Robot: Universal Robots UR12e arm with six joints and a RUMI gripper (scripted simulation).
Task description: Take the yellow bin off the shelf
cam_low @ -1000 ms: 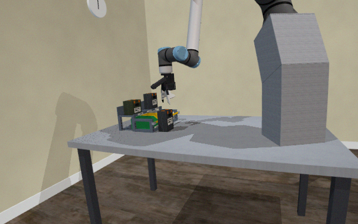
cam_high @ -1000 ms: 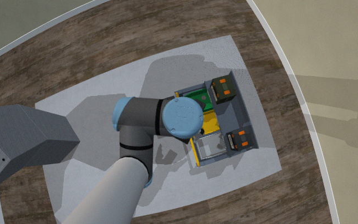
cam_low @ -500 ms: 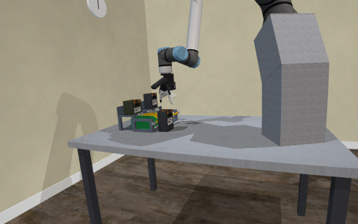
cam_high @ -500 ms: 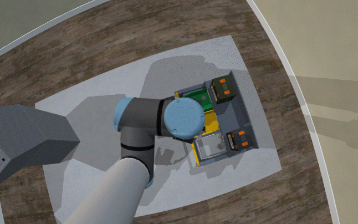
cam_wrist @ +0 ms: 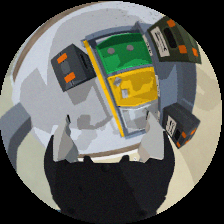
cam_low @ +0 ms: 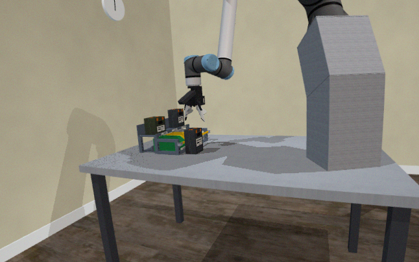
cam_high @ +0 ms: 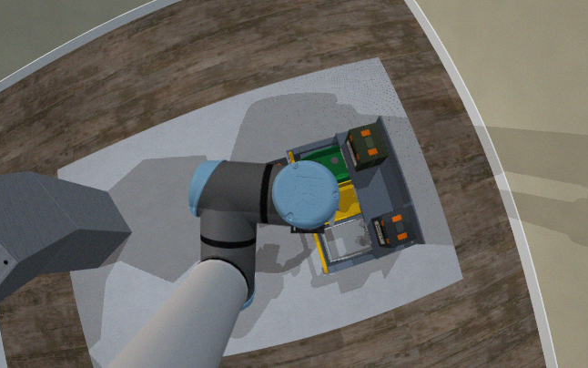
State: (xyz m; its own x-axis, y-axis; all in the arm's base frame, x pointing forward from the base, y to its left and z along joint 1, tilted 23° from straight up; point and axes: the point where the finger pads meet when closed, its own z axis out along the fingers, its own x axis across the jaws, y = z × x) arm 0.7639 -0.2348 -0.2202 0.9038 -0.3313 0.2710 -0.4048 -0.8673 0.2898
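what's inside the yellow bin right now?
In the wrist view the yellow bin sits on the shelf between a green bin and a grey one. Small grey parts show on its floor; they're too blurred to count. From the top, the wrist covers most of it.

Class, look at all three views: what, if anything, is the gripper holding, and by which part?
Nothing is held. The gripper hangs open above the shelf, its jaws apart and clear of the yellow bin.
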